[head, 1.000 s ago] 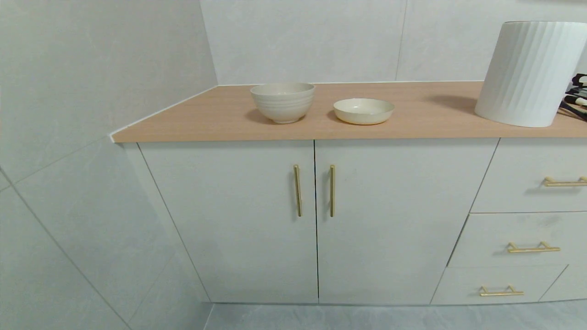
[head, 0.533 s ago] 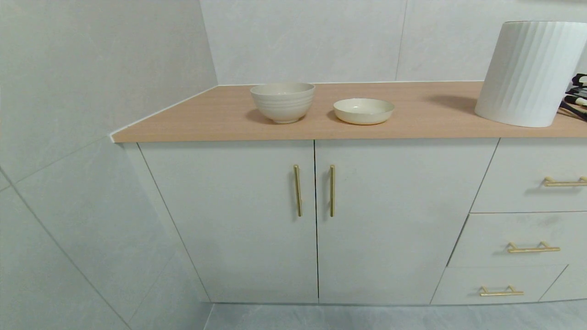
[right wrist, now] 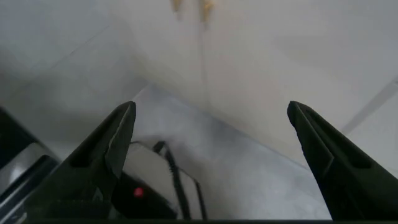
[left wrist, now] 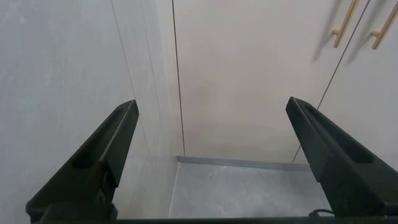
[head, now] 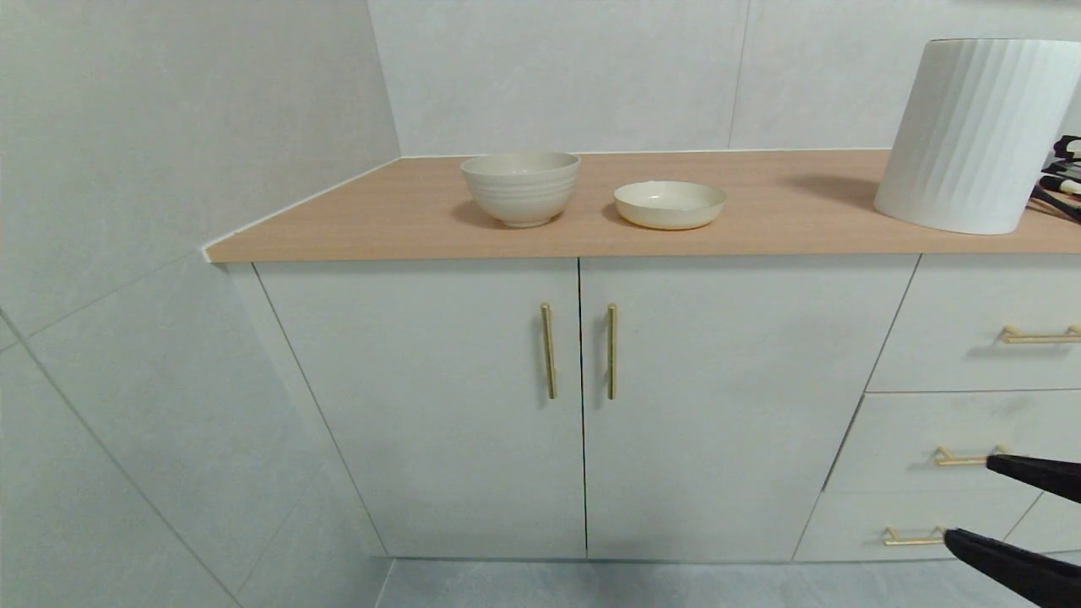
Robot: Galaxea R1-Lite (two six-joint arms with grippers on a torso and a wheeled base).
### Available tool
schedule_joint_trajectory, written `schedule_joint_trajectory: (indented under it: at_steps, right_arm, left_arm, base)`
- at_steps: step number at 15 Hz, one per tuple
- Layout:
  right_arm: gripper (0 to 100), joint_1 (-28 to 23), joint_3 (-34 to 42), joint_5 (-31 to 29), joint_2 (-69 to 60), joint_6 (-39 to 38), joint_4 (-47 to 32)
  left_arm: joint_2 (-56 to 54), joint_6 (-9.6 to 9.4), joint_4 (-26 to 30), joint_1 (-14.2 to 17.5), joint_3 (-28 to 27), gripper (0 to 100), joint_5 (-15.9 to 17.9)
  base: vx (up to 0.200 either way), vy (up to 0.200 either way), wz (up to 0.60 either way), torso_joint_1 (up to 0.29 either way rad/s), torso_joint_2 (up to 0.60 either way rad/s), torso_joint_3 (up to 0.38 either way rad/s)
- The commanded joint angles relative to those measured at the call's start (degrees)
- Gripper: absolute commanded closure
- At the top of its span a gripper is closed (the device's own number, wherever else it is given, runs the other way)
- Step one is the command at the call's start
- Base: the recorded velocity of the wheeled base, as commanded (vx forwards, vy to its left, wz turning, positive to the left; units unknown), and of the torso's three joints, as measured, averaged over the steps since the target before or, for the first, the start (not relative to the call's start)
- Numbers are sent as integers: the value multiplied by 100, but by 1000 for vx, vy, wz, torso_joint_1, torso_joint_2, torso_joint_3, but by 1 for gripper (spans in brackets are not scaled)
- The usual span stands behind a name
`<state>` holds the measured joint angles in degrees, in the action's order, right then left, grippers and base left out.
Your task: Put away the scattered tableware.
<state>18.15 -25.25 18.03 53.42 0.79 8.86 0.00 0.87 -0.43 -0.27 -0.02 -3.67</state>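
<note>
Wooden counter (head: 802,219) carries the ribbed bowl (head: 520,187) and shallow dish (head: 670,204) untouched, well above the right gripper (head: 967,496), whose wide-open jaws have just risen into sight beside the drawers (head: 929,422); the left gripper (left wrist: 211,106) gapes empty too, so tidying has barely begun.

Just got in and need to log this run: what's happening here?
Nothing is being handled yet. The ribbed beige bowl and the shallow cream dish sit apart on the wooden countertop, above the shut white cabinet doors. The right gripper is open, low in front of the drawers; the left gripper, also open, faces the cabinet's base.
</note>
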Motion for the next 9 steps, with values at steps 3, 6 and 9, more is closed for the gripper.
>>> schedule_joint_trajectory:
  at_steps: [3, 6, 9]
  right_arm:
    - [0, 918, -1597, -28, 2964, -88, 661]
    - [0, 1182, -2573, -10, 3816, -246, 661]
    - [0, 1340, -3461, -1, 4555, -308, 661]
  left_arm:
    - [0, 1, -1, 0, 2, 0, -2]
    - [0, 1, -1, 0, 2, 0, -2]
    - [0, 1, -1, 0, 2, 0, -2]
  base:
    - [0, 0, 0, 0, 0, 0]
    - [0, 0, 0, 0, 0, 0]
    - [0, 0, 0, 0, 0, 0]
